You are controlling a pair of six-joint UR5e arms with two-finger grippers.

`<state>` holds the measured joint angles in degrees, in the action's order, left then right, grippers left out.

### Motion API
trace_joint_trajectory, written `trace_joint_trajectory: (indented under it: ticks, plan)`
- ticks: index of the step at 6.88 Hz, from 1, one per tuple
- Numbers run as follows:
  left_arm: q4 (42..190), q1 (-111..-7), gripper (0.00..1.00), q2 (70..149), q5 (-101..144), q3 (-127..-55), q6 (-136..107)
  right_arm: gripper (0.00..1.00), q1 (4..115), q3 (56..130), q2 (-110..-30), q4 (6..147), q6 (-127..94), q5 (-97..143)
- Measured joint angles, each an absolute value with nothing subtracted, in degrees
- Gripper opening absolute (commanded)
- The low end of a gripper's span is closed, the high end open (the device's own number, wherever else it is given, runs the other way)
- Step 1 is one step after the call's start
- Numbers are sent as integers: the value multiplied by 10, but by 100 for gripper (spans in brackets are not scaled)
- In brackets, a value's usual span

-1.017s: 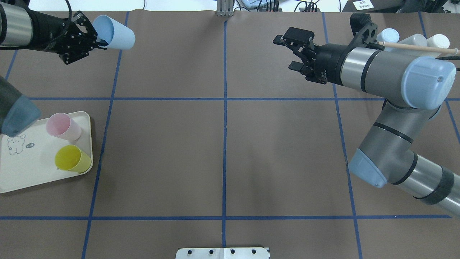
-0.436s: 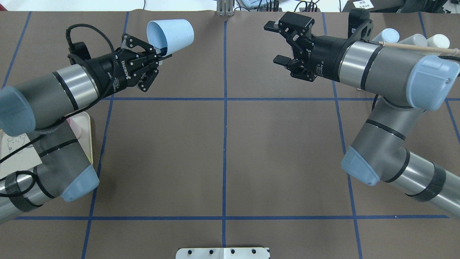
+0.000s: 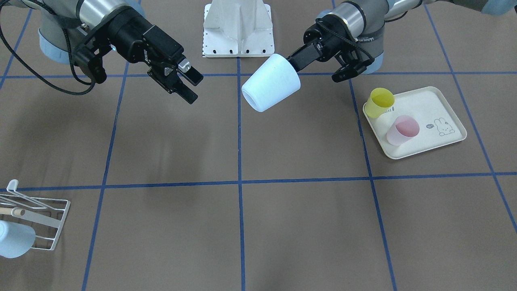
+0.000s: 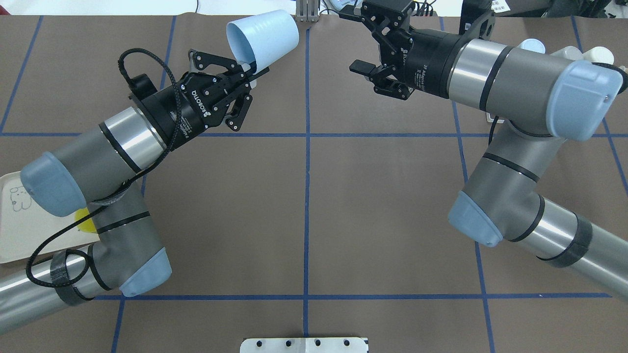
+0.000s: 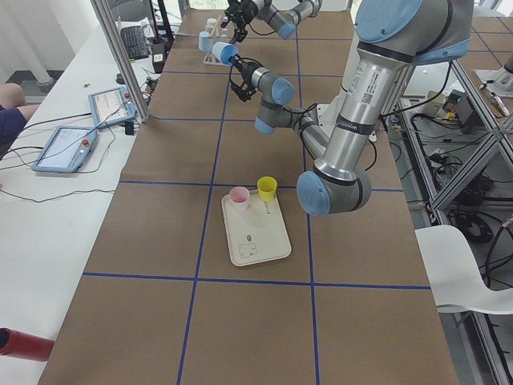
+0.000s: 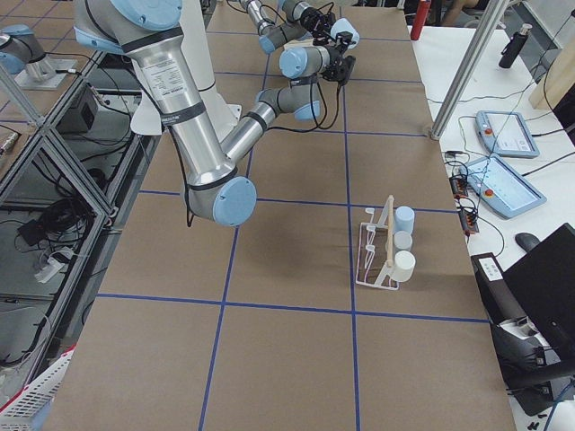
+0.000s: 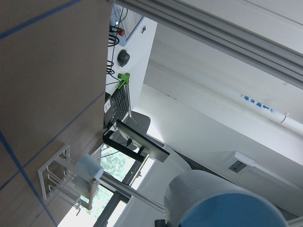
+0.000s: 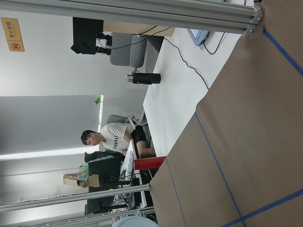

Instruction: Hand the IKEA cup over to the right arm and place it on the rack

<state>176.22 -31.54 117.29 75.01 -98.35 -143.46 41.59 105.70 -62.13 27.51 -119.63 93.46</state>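
My left gripper (image 4: 249, 69) is shut on the rim of a light blue IKEA cup (image 4: 263, 36) and holds it tilted in the air over the far middle of the table. The cup also shows in the front view (image 3: 271, 83) and the left wrist view (image 7: 222, 204). My right gripper (image 4: 355, 40) is open and empty, its jaws wide, a short way to the right of the cup and facing it; it also shows in the front view (image 3: 193, 86). The white wire rack (image 3: 42, 220) with its wooden dowel stands at the table's far right (image 6: 375, 251), and cups hang on it.
A cream rabbit-print tray (image 3: 416, 150) on the robot's left holds a yellow cup (image 3: 379, 101) and a pink cup (image 3: 400, 129). A pale blue cup (image 3: 14, 239) sits on the rack. The robot's white base plate (image 4: 304, 344) is at the near edge.
My left arm has swung the blue cup from the far left to the far middle. My right gripper has moved left and farther back toward it and stays open.
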Motion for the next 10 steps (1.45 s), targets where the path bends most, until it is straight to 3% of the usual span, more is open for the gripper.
trace_joint_trajectory:
  ticks: [5,10]
  plan:
    - [1781,-272,0,1239,687,-919,-1431,99,402,1051,-609,275,-1199,926]
    - [1784,-264,0,1245,683,-915,-1430,99,388,1049,-609,275,-1199,916]
